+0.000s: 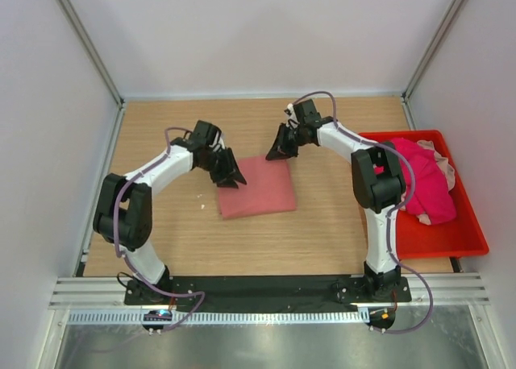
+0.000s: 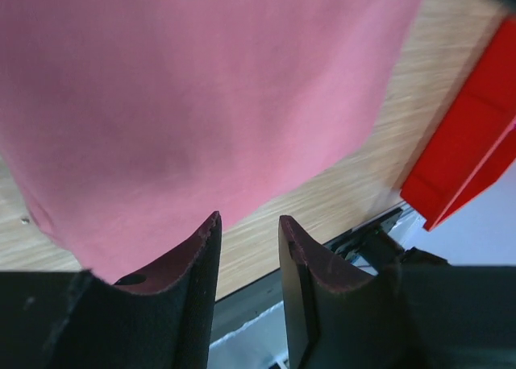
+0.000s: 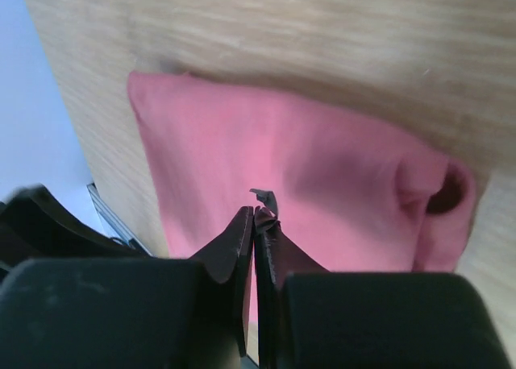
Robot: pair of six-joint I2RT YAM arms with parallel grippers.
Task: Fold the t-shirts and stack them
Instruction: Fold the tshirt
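Bare table lies between the folded shirt and the red bin, which blocks the right side.

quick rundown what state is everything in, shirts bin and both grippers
salmon shirt: folded into a flat rectangle, lying loose, not held
red bin: upright, holding unfolded shirts
magenta shirt: unfolded, crumpled in the red bin
pale pink shirt: crumpled in the red bin, against the magenta shirt
left gripper: open, empty, by the salmon shirt's edge
right gripper: shut, nothing visibly held
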